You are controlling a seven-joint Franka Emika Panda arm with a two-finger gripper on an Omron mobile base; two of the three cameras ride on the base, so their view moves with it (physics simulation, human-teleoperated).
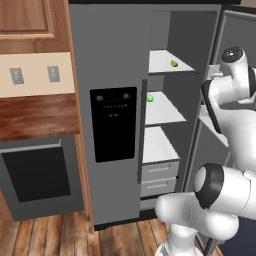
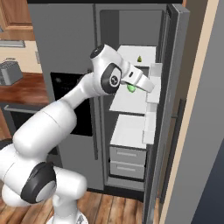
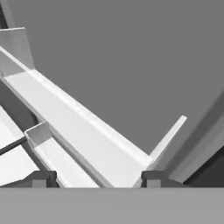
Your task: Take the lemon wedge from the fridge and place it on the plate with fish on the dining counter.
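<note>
Gripper (image 3: 94, 179) part open, holding nothing; lemon wedge (image 1: 174, 63) on fridge (image 1: 115, 60) shelf, well off from the fingers: likely light, slick, soft; pinch flat sides.

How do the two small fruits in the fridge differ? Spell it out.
The lemon wedge lies on the top shelf; the green round fruit lies one shelf lower, toward the back. The lemon wedge is a dull yellow-green and looks pointed in the right base view; the green round fruit is brighter green and rounded. Both are tiny, lie loose on white shelves, and neither is gripped.
</note>
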